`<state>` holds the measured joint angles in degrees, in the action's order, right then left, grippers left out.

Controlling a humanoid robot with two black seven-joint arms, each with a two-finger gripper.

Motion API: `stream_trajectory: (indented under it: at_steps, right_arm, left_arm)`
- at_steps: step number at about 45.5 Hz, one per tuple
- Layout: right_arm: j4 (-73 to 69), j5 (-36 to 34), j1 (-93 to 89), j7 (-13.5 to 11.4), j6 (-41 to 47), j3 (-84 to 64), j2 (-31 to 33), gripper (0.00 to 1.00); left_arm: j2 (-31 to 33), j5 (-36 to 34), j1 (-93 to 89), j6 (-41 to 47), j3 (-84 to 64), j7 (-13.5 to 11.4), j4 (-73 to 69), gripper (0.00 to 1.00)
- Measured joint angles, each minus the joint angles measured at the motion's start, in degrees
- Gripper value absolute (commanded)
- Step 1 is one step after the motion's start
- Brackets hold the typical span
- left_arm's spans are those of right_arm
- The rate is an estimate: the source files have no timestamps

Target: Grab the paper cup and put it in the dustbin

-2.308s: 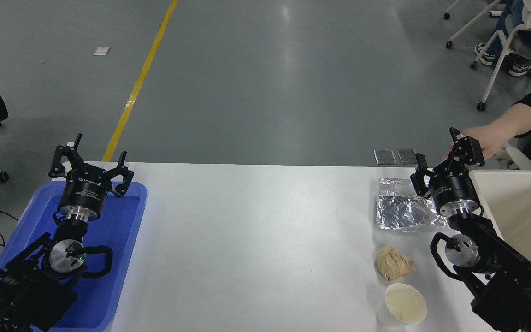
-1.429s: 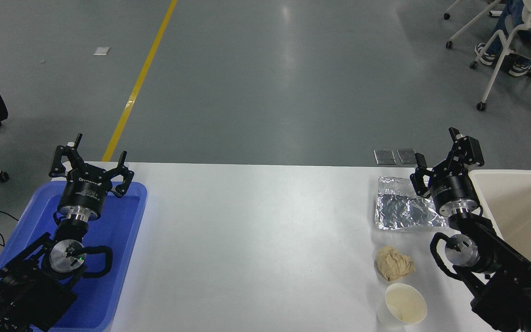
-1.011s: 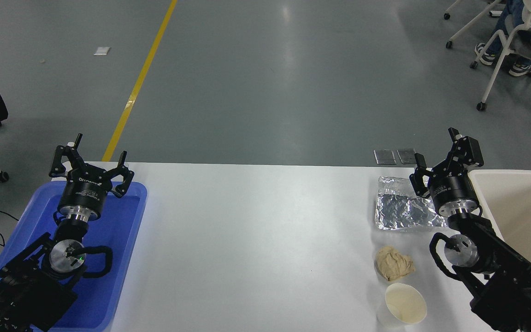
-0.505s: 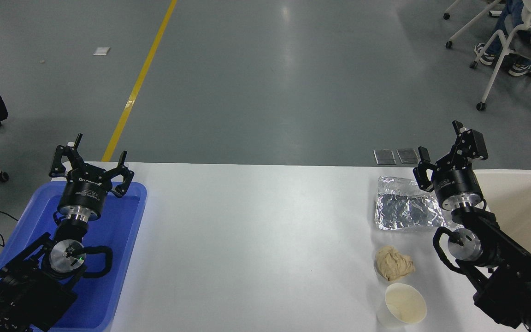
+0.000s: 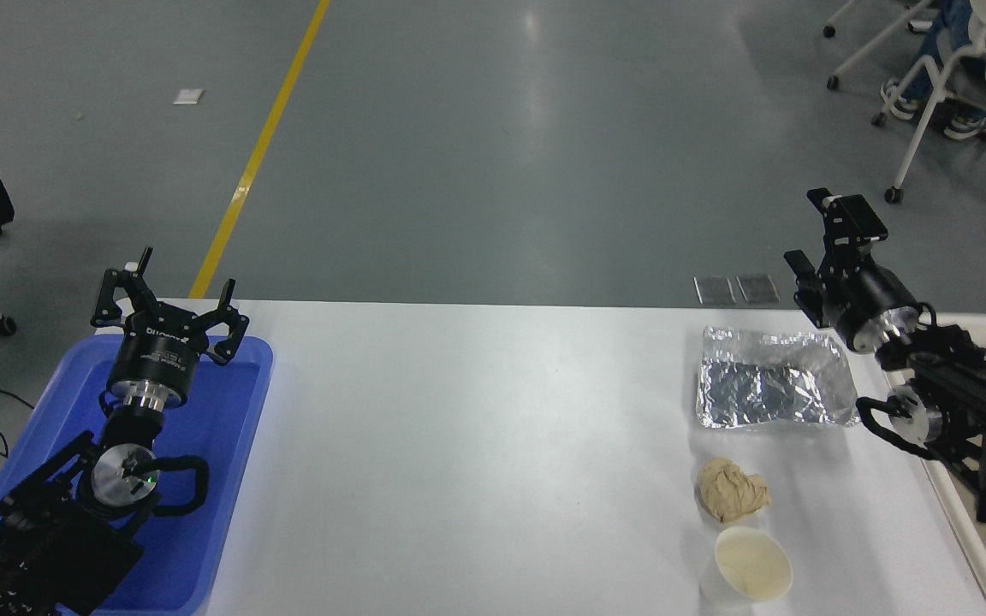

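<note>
Head view: the right gripper is raised with jaws spread wide and nothing held. The paper cup stands upright well below and nearer than it, untouched. The approach step is judged pending: descent over the cup is required.

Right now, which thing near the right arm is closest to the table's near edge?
The paper cup, upright, nearer than the crumpled paper ball and foil tray.
</note>
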<state>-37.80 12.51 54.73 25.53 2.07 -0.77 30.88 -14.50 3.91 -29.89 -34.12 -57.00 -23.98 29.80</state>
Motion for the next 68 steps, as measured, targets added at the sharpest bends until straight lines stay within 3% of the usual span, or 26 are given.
stream_trajectory:
  at_steps: [13,18,38,52,68]
  right_arm:
    - [-1.15,-3.19,17.85,-11.69,4.64,-31.24,1.33,1.0]
    - [-2.92,-3.38,25.34,-14.86,8.85,-41.32,1.1,1.0]
    - [-18.79,-3.52,51.42,-17.58,24.94,-71.56,-3.2,1.0]
    - [-28.42,-3.53,66.47,-18.07,38.02,-76.47,-4.32,1.0]
    - [-38.04,-0.98,77.04,-18.28,42.0,-78.37,-4.29,1.0]
  left_arm:
    - [0.0,0.0,0.0,0.0,-0.01,0.0,-0.01,1.0]
    - [0.0,-0.01,0.0,0.0,-0.01,0.01,-0.01,1.0]
    - [0.0,-0.04,0.0,0.0,0.03,0.04,0.0,1.0]
    - [0.0,-0.04,0.0,0.0,0.04,0.04,0.0,1.0]
    - [0.0,-0.03,0.0,0.01,0.04,0.04,0.0,1.0]
